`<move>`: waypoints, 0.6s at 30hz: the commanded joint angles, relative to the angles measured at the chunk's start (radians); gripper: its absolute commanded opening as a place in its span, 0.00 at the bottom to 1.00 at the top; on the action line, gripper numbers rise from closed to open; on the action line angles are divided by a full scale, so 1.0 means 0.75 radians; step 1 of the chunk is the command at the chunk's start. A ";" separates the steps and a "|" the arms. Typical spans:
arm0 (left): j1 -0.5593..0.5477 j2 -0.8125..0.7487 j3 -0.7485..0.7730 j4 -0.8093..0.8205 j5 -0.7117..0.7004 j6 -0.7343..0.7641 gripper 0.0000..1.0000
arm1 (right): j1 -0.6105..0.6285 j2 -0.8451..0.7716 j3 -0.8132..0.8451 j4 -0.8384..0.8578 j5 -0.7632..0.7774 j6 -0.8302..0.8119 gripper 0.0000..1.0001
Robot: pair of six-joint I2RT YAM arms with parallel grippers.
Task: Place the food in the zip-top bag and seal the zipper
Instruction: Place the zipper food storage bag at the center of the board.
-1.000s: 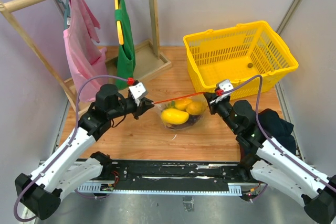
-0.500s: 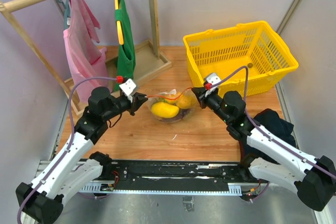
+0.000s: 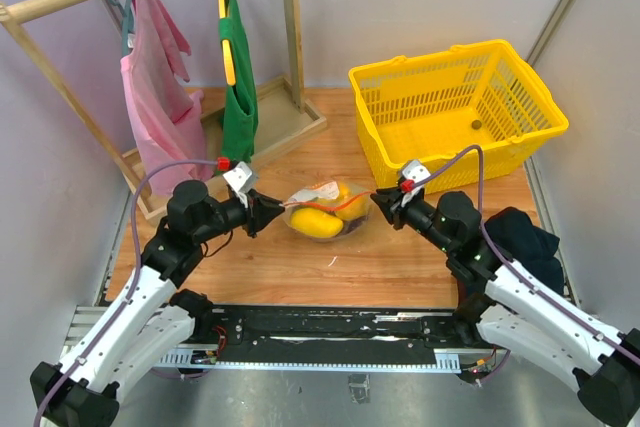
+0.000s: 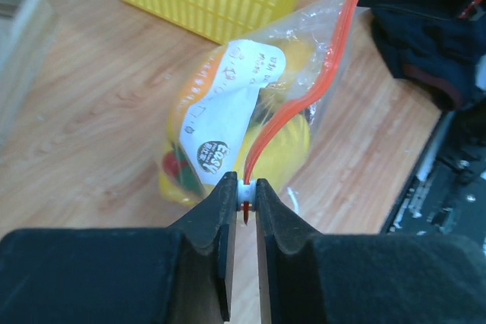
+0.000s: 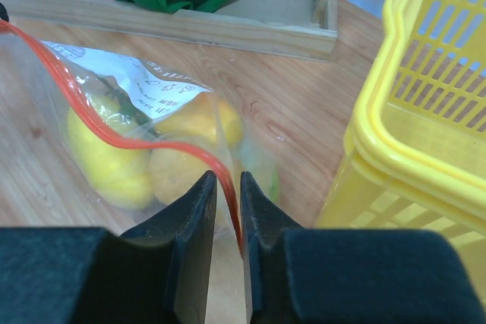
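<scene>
Mid-table, between the two arms: one zip-top bag [image 3: 322,209], clear crinkly plastic, lumpy with its load, hanging from the two grippers above the wooden table [image 3: 300,269]; one white printed label [image 4: 228,111] on its side.
zipper [image 5: 144,144]: thin red-orange strip along the bag's mouth, hanging in a slack curve from one gripper to the other.
food [image 3: 318,222]: smooth, rounded toy pieces, all inside the bag. One oblong yellow piece lies nearest the arms, with an orange-yellow piece [image 3: 348,197] behind it and a red bit [image 4: 173,165] low down. At least three yellow-to-orange pieces show in the right wrist view; the full count cannot be told through the plastic.
left gripper [image 4: 244,187]: black fingers pressed together on the zipper's left end, with a small white tab pinched between them; the bag is just past the fingertips.
right gripper [image 5: 228,187]: fingers drawn close and clamped on the zipper's right end, which runs down into the slot between them; the bag is just beyond the tips.
yellow basket [image 3: 430,57]: one, plastic lattice walls, behind the right gripper and apart from the bag; one small dark round thing [image 3: 476,126] lies inside.
wooden rack [image 3: 292,17]: one, at the back left, carrying two garments on hangers, one pink [image 3: 155,77] and one green [image 3: 238,97].
dark cloth [image 3: 525,237]: one heap beside the right arm.
</scene>
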 commanded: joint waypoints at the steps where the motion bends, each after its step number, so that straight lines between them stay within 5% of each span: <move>1: 0.006 -0.050 -0.049 -0.060 0.123 -0.166 0.19 | -0.015 -0.077 -0.011 -0.163 -0.092 0.047 0.24; 7: 0.006 -0.236 -0.056 -0.077 -0.030 -0.261 0.35 | -0.016 -0.196 0.011 -0.235 -0.057 0.056 0.53; 12: 0.006 -0.345 -0.049 -0.076 -0.114 -0.315 0.50 | -0.014 -0.271 0.071 -0.344 0.040 0.023 0.68; 18: 0.006 -0.462 -0.003 -0.113 -0.309 -0.406 0.85 | -0.015 -0.395 0.154 -0.520 0.240 0.000 0.88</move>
